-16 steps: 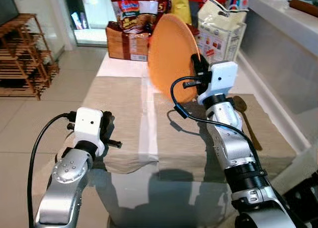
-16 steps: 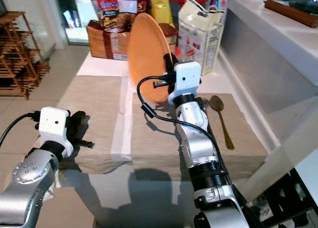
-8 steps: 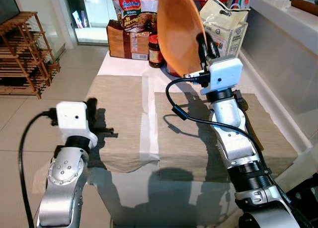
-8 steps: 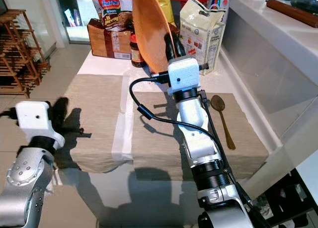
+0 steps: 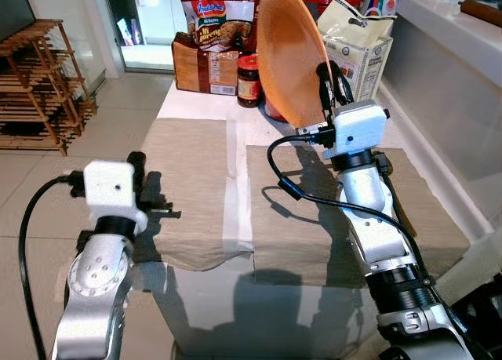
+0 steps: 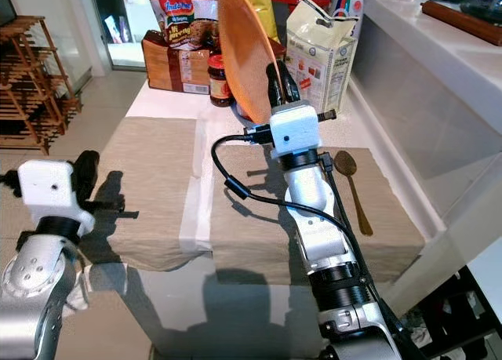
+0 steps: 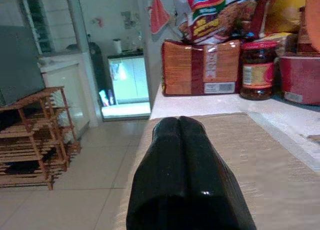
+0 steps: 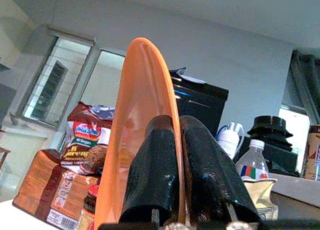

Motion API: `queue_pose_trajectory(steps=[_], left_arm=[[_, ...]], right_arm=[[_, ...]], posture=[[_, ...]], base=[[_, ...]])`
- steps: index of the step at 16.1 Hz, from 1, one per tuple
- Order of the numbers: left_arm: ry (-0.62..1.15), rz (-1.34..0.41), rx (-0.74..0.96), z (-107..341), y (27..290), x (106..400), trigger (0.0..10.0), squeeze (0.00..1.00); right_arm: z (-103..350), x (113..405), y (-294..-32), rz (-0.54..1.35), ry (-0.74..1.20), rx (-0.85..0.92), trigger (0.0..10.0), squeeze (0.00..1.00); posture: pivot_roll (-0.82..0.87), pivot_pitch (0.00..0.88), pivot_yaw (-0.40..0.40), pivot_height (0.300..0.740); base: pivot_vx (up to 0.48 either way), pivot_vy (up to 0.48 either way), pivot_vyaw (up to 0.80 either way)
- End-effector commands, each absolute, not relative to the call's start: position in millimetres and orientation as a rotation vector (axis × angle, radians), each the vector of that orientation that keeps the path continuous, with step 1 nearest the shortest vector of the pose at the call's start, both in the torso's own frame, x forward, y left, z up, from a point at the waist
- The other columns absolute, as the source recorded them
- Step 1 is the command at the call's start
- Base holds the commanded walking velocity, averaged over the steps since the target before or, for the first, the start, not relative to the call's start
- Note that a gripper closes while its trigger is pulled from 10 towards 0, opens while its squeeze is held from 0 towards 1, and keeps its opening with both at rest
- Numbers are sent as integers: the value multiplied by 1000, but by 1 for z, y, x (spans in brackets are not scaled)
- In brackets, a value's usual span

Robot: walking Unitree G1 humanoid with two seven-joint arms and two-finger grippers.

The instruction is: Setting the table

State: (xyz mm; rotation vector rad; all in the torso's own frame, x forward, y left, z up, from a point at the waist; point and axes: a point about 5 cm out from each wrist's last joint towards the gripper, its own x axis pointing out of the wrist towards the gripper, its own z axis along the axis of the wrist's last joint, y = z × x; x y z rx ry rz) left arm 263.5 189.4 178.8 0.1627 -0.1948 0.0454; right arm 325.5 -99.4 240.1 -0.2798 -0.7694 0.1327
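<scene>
An orange plate [image 5: 289,56] stands almost on edge in the air above the back of the right beige placemat [image 5: 292,227]. My right gripper [image 5: 330,83] is shut on the plate's lower rim; in the right wrist view its fingers [image 8: 150,165] pinch the plate [image 8: 135,115]. A brown wooden spoon [image 6: 354,189] lies on that placemat's right side, beside my right arm. My left gripper [image 7: 179,124] is shut and holds nothing. It hovers at the near left edge of the left placemat [image 5: 192,168], pointing forward along that edge.
The back of the white table holds noodle packets [image 5: 216,15], a brown box [image 5: 202,66], a jar [image 5: 249,81] and a white paper bag [image 5: 358,42]. A wooden rack [image 5: 39,85] stands on the floor at left. A grey counter [image 5: 451,70] runs along the right.
My right gripper has lifted the plate higher and further back, tipping it more upright. My left gripper has risen a little and turned its fingers slightly.
</scene>
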Motion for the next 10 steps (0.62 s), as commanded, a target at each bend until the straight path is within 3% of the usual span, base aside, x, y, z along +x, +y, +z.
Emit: queue_pose_trajectory(steps=[1, 2, 10], left_arm=[[-155, 30, 171, 174, 187, 267, 10000, 0], [-140, 3, 149, 173, 184, 268, 10000, 0], [-123, -10, 131, 174, 184, 271, 10000, 0]], right_arm=[[246, 324, -101, 120, -801, -275, 0, 0], [243, 325, -100, 126, -786, -275, 0, 0], [238, 325, -98, 146, -765, -276, 0, 0]], posture=[[57, 0, -28, 736], [58, 0, -28, 736], [55, 0, -26, 736]], base=[[0, 0, 0], [0, 0, 0], [-329, 0, 0]])
